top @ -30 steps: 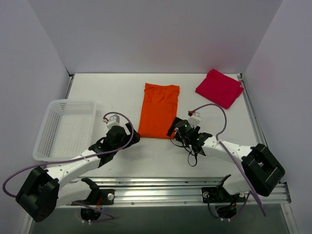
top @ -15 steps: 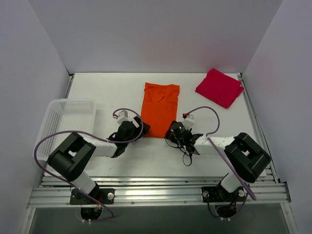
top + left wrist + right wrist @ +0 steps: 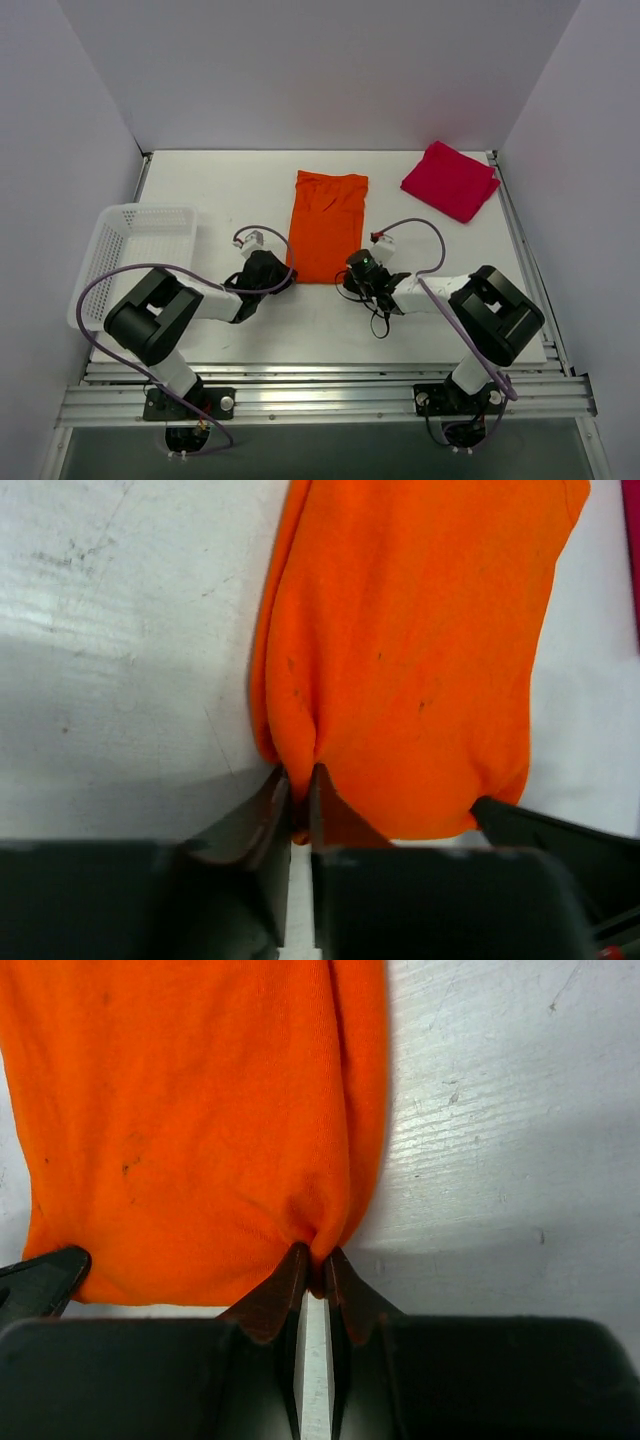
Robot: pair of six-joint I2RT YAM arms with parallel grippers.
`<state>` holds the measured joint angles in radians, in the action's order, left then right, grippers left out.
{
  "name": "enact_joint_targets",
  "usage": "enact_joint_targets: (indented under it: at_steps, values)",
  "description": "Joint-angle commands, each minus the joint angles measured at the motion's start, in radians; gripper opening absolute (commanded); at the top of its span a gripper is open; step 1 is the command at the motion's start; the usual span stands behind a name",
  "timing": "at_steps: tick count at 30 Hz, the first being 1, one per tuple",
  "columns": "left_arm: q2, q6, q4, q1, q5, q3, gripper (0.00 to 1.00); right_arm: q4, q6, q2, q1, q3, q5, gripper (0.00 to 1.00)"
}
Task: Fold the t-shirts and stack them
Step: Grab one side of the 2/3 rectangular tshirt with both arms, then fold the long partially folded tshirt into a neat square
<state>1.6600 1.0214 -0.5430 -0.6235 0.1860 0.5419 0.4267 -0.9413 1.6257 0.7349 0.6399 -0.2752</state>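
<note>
Far left: white mesh basket (image 3: 135,262) sits at the left edge of the bench (image 3: 220,190), well apart from both shirts, with bare bench between it and the orange t-shirt (image 3: 327,225). Your left arm (image 3: 200,300) is bent at the near left, with its elbow raised. The left jaws are at the shirt's near-left corner, closed to a thin slit and pinching a bunched bit of hem, as the left wrist view shows (image 3: 420,650). The orange t-shirt is folded into a long strip at bench centre. Its long axis runs near to far, with the far end leaning slightly right, the near hem facing the arm bases and the long side edges straight. The right jaws are at the near-right corner in the same state: almost shut, with orange fabric (image 3: 200,1110) puckered between the tips. Each wrist view catches the other arm's dark fingertip at the opposite corner of the hem. Open room: a bare strip between the hem and the near rail, bare surface past the far end up to the back wall, and a gap on the right before the red t-shirt (image 3: 450,180). That one is folded into a compact square turned diagonally in the far-right corner, close to the right edge and not touching the orange one.
</note>
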Motion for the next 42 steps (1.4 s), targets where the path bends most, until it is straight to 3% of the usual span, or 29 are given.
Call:
enact_joint_targets:
  at_steps: [1, 4, 6, 13, 15, 20, 28, 42]
  values:
    - [0.012, -0.015, 0.023, 0.007, -0.002, 0.006, 0.03, -0.092, 0.018, 0.013, 0.003, 0.009, 0.001, 0.0]
    - [-0.038, -0.018, -0.04, 0.001, 0.001, -0.043, 0.02, -0.129, 0.041, -0.026, 0.006, 0.007, -0.012, 0.0]
    - [-0.112, -0.021, 0.024, -0.024, 0.021, -0.049, 0.02, -0.16, 0.048, -0.062, 0.017, 0.014, -0.012, 0.0]
    - [-0.445, 0.002, 0.352, -0.169, 0.133, -0.059, 0.02, -0.362, 0.01, -0.286, 0.127, -0.009, -0.083, 0.0]
    - [-0.57, 0.003, 0.454, -0.182, 0.147, -0.056, 0.02, -0.41, -0.005, -0.384, 0.153, -0.009, -0.11, 0.0]
    - [-0.697, -0.038, 0.659, -0.182, 0.19, 0.045, 0.04, -0.502, 0.013, -0.481, 0.167, 0.061, -0.162, 0.0]
    - [-0.62, -0.125, 0.669, -0.096, 0.184, 0.226, 0.08, -0.525, 0.11, -0.279, 0.13, 0.316, -0.255, 0.0]
    - [-0.272, -0.195, 0.546, 0.151, -0.074, 0.466, 0.08, -0.503, 0.194, -0.027, -0.026, 0.573, -0.202, 0.0]
